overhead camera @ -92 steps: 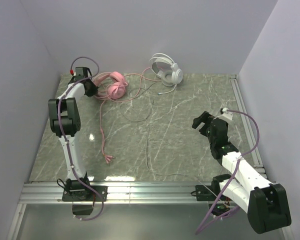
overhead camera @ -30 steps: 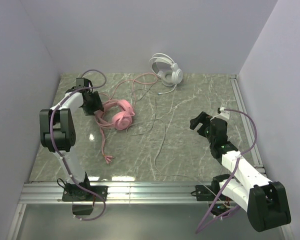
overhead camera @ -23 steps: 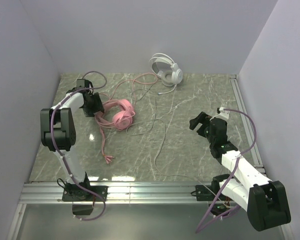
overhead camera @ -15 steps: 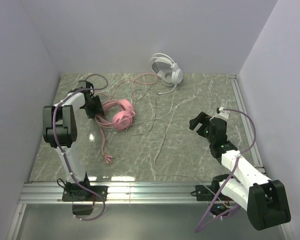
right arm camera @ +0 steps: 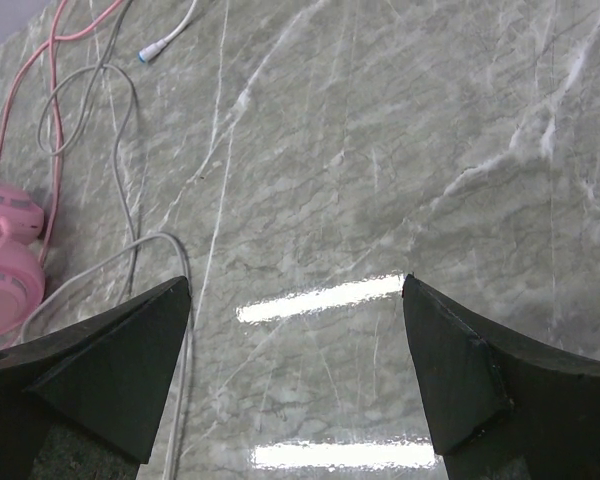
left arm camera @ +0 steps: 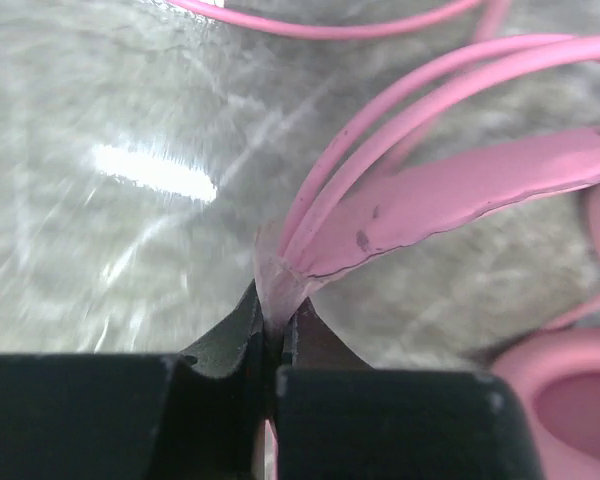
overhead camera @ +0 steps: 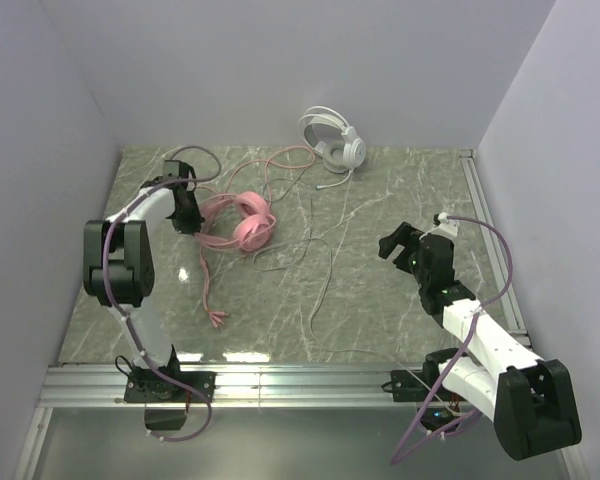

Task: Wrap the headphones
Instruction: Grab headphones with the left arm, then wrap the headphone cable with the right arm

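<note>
The pink headphones point(overhead camera: 242, 222) lie on the marble table, left of centre, earcups to the right. My left gripper point(overhead camera: 192, 219) is shut on the end of their pink headband point(left arm camera: 420, 205), seen up close in the left wrist view. Their pink cable point(overhead camera: 206, 285) trails toward the front left and loops toward the back. The white headphones point(overhead camera: 332, 139) stand at the back wall, and their thin white cable point(overhead camera: 320, 290) runs across the middle of the table. My right gripper point(overhead camera: 392, 243) is open and empty over the right half; its view shows a pink earcup point(right arm camera: 5, 265) at far left.
Pale walls close the table on the left, back and right. A metal rail point(overhead camera: 280, 385) runs along the near edge by the arm bases. A white cable plug point(overhead camera: 323, 185) lies near the white headset.
My left gripper has dragged the pink headphones from the back left corner toward the centre, then shifted them slightly back. The white cable was pushed along. The right gripper has barely moved.
</note>
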Robot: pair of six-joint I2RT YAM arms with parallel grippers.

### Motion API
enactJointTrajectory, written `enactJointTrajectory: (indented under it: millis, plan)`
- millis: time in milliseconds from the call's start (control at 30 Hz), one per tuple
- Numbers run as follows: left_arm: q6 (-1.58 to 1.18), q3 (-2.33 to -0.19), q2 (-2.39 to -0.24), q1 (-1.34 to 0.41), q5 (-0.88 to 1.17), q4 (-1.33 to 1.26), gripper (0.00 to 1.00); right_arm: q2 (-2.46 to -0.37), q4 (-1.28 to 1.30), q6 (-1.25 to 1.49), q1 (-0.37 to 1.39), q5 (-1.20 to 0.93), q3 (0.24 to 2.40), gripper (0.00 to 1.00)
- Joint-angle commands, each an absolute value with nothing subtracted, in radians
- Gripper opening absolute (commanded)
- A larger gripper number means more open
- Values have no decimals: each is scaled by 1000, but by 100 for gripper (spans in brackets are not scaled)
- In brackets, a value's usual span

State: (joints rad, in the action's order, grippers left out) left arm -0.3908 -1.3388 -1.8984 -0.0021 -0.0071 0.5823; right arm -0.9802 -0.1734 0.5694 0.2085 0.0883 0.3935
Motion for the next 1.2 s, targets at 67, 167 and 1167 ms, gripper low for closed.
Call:
enactJointTrajectory:
  millis: [67, 167, 1167]
  plan:
    - [-439, -1301, -1658, -103, -192, 558, 0, -946, -216, 551, 206, 87, 419, 93]
    - [-452, -1269, -1579, -126, -202, 526, 0, -930, -230, 548, 207, 80, 407, 93]
    - [-641, -1244, -1118, -179, -42, 607, 0, -862, -776, 333, 610, -54, 244, 100]
